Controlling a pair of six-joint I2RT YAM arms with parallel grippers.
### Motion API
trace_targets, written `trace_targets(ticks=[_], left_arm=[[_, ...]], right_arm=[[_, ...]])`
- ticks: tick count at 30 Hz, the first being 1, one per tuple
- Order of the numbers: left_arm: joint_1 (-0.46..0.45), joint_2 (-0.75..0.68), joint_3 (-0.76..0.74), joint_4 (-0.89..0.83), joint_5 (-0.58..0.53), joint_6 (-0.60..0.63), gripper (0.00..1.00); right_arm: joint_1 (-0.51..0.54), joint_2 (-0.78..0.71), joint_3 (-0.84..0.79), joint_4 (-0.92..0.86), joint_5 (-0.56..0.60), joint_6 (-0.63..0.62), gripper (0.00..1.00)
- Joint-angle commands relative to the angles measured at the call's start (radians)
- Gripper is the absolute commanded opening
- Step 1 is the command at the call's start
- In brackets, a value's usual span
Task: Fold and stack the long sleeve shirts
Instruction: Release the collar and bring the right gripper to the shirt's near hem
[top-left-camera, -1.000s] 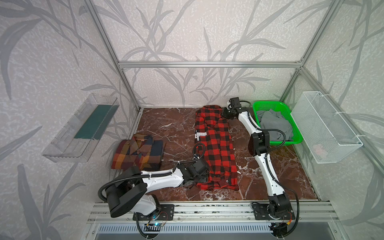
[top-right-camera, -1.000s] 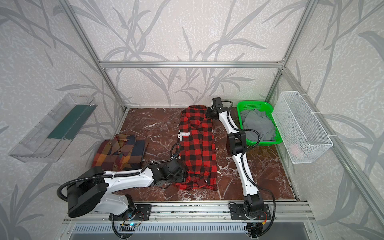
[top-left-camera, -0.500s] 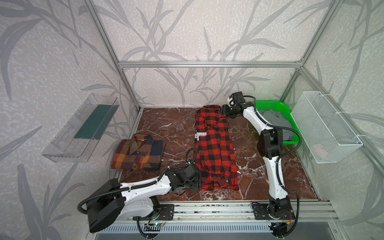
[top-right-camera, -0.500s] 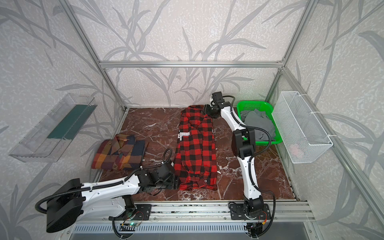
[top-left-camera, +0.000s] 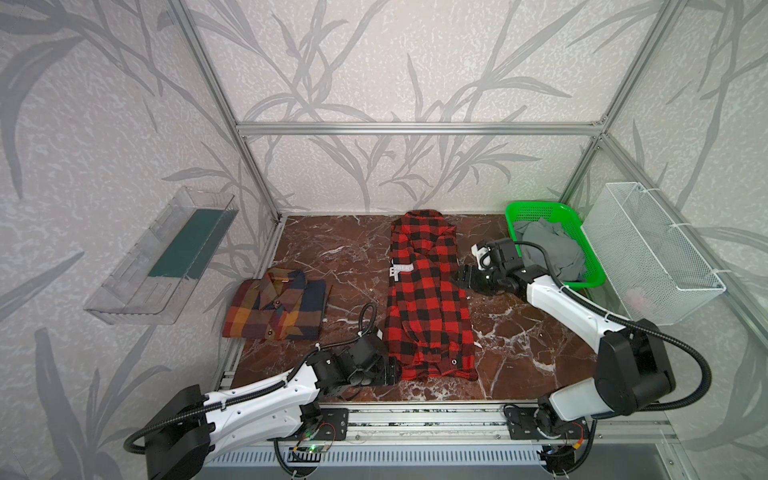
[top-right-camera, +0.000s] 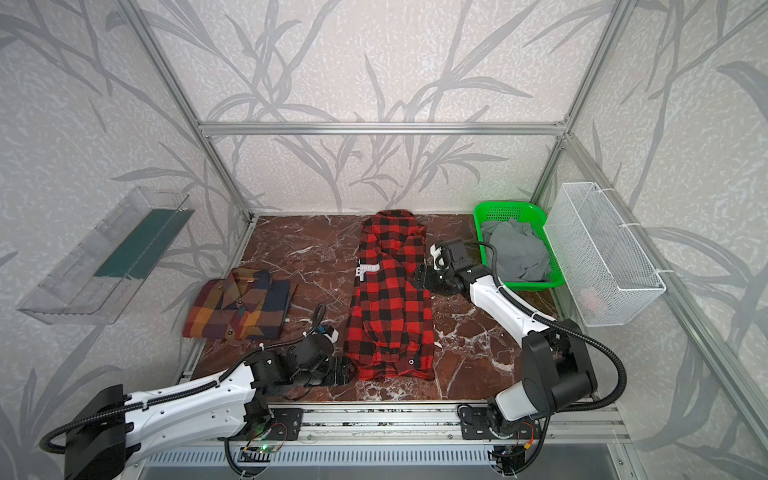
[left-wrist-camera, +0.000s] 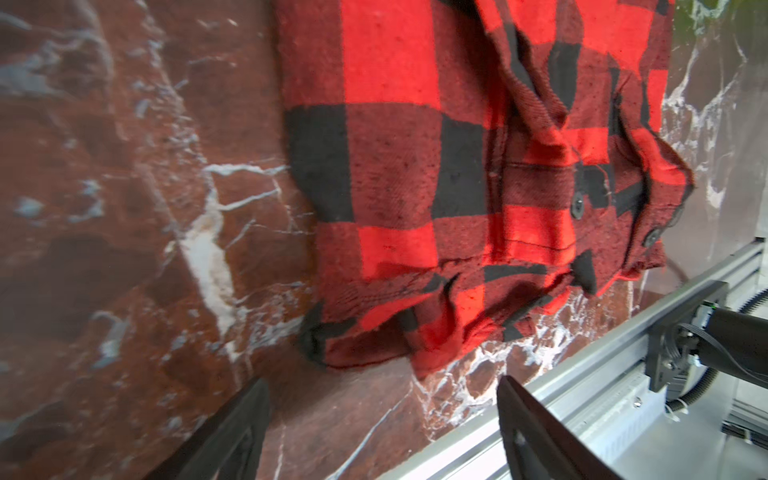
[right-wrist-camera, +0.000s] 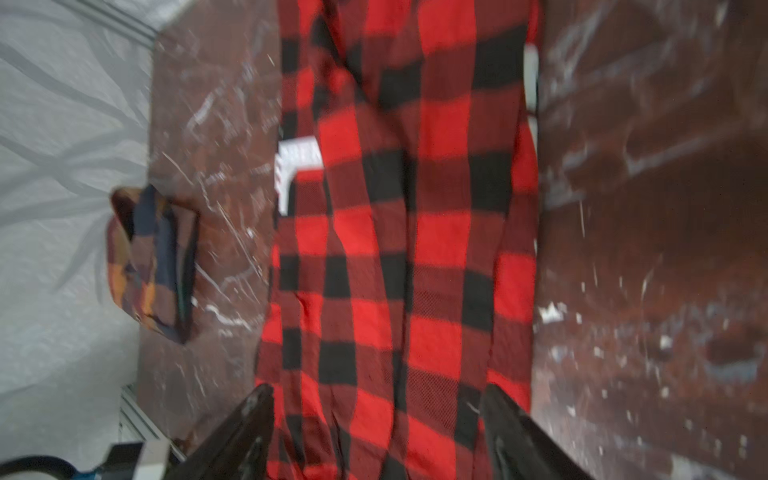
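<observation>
Two shirts lay on the marble table (top-left-camera: 340, 249). The red-and-black shirt (top-left-camera: 428, 299) stretched through the middle as a long folded strip, running from 12 o'clock to 6. The brown plaid shirt (top-left-camera: 276, 305) sat folded, well apart at its 9 o'clock. The left gripper (left-wrist-camera: 380, 386) hung by the strip's 7 o'clock corner, jaws apart, gripping nothing. The right gripper (right-wrist-camera: 376, 392) hovered at the strip's 2 o'clock edge, jaws likewise spread and empty.

Top views high, wrists near red shirt (left-wrist-camera: 415, 166)
</observation>
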Motion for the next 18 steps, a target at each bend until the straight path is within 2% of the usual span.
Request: trace_targets(ticks=[1,3,7,12,18], left_arm=[[0.007,0.019,-0.029,0.069,0.047,-0.026,0.87],[0.008,0.031,-0.045,0.095,0.063,-0.035,0.87],[0.011,0.065,-0.082,0.163,0.083,-0.063,0.87],[0.013,0.133,-0.091,0.214,0.104,-0.072,0.88],[0.017,0.228,-0.082,0.241,0.125,-0.069,0.87]], right_arm=[[0.055,-0.134,-0.125,-0.027,0.017,0.016,0.77],[0.091,-0.203,-0.198,-0.067,0.035,0.024,0.77],[0.121,-0.316,-0.359,-0.052,0.000,0.113,0.77],[0.167,-0.415,-0.477,-0.059,0.006,0.171,0.77],[0.217,-0.454,-0.570,-0.001,-0.013,0.248,0.77]])
